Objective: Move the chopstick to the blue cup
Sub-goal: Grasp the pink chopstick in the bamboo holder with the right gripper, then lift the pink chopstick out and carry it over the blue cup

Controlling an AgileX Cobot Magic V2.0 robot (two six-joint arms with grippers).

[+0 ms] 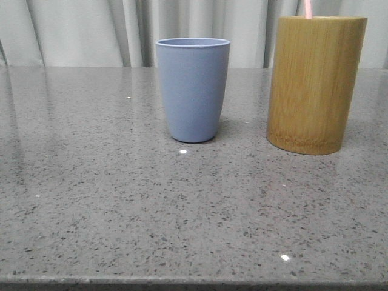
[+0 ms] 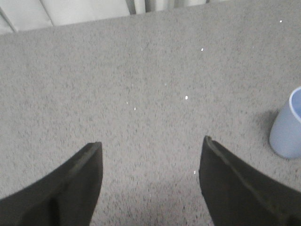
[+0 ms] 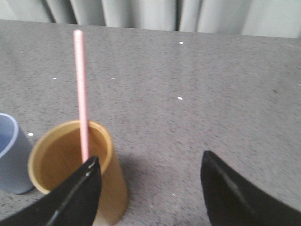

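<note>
Standing upright in the bamboo holder (image 1: pixel 316 85) toward the desk's (image 1: pixel 121 212) right edge, the chopstick (image 1: pixel 308 8) pokes out; blue cup (image 1: pixel 193 90) just left. Left fingers (image 2: pixel 148 181) gape, empty. Right fingers (image 3: pixel 149 186) — wide apart, empty — nearer, hovering beside the chopstick (image 3: pixel 81 94).

The left hand (image 2: pixel 150 188) hangs above the surface (image 2: pixel 141 84) with its two dark fingers (image 2: pixel 75 188) spread wide apart and nothing between them. The right hand (image 3: pixel 150 188) is likewise spread wide, fingers (image 3: pixel 235 197) well apart and gripping nothing; it hovers over the surface, one finger at the rim of the bamboo holder (image 3: pixel 56 165), whether touching cannot be told.
</note>
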